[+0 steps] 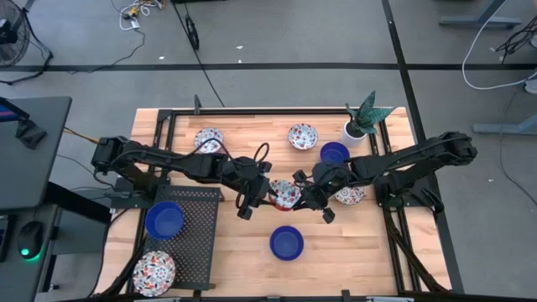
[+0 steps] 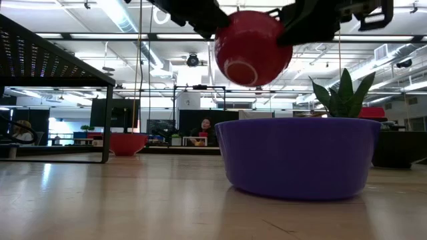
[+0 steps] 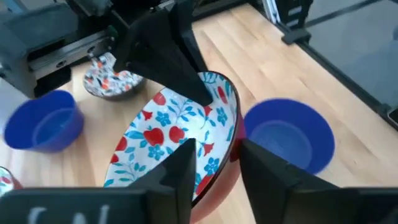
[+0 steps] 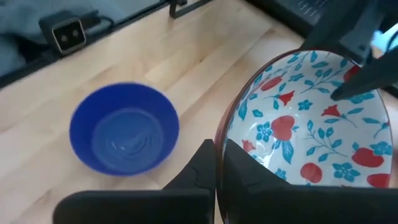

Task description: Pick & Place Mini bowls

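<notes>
While both grippers meet at the table's (image 1: 352,252) middle, the floral bowl (image 1: 285,194) hangs in the air between them, well above the wood. The right gripper (image 1: 304,198) pinches its rim tight. The left gripper (image 1: 263,194) straddles the opposite rim, fingers (image 3: 180,171) half-closed. A blue bowl (image 1: 286,242) sits on the table just beside and below the held one.

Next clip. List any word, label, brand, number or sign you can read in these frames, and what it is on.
No text can be read in any view.
Pale marks on the left gripper body, at the edge of its wrist view: cut off and blurred, unreadable.
The floral bowl that both grippers hold carries only a pattern, no lettering.
</notes>
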